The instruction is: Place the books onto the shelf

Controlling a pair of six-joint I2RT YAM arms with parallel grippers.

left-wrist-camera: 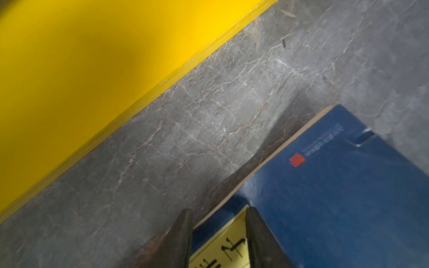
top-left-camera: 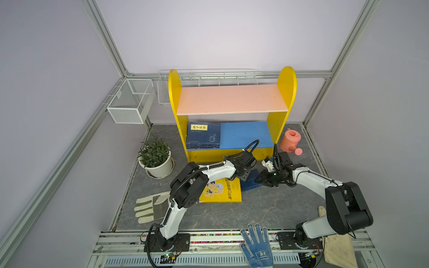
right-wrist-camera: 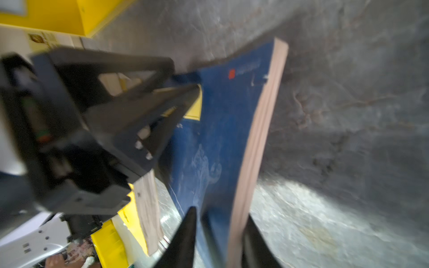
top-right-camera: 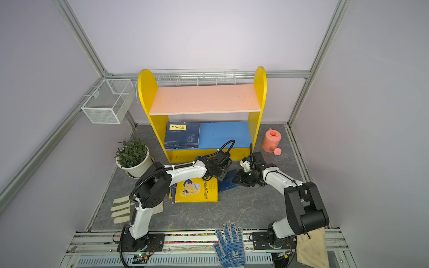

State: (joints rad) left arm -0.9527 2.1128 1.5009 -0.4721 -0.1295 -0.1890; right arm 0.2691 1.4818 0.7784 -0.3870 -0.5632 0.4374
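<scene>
Both grippers on one navy book, floor in front of shelf.

Left gripper [left-wrist-camera: 219,234] straddles the navy book [left-wrist-camera: 348,197] at its yellow title label; pinching or merely resting, cannot tell. Right gripper [right-wrist-camera: 220,232] pinches the book's right page edge, lifting it tilted. Yellow cartoon book [top-left-camera: 222,191] lies flat just left. Another navy book [top-left-camera: 204,135] lies on the shelf's [top-left-camera: 282,120] blue lower board [top-left-camera: 246,134], left end.

Potted plant [top-left-camera: 155,157], pink watering can [top-left-camera: 290,140], wire basket [top-left-camera: 130,101], blue-dotted glove [top-left-camera: 256,246]
</scene>
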